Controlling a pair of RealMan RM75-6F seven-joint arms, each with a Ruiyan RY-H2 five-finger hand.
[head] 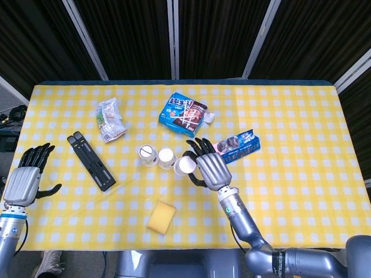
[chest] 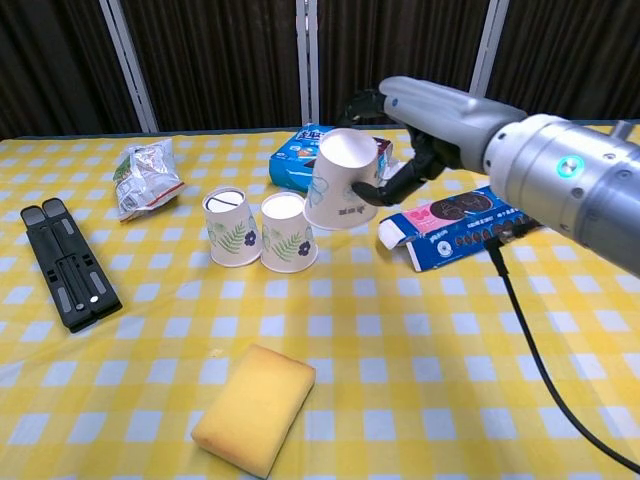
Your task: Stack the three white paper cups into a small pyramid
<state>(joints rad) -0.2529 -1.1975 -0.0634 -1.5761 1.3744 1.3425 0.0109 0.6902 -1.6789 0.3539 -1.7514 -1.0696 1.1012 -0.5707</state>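
Observation:
Two white paper cups with leaf prints stand upside down and side by side mid-table: one cup (head: 148,155) (chest: 231,227) on the left, the other cup (head: 167,157) (chest: 287,232) touching it on the right. My right hand (head: 207,167) (chest: 420,122) grips a third white cup (head: 185,165) (chest: 343,193), upside down and tilted, lifted in the air just right of and above the pair. My left hand (head: 24,178) hovers open at the table's left edge, holding nothing; the chest view does not show it.
A yellow sponge (head: 161,216) (chest: 254,407) lies near the front edge. A black folding stand (head: 91,161) (chest: 68,275) is at the left, a crumpled snack bag (head: 110,120) behind it. A blue cookie box (head: 184,114) and a long blue biscuit box (head: 231,146) (chest: 468,223) lie behind and right of the cups.

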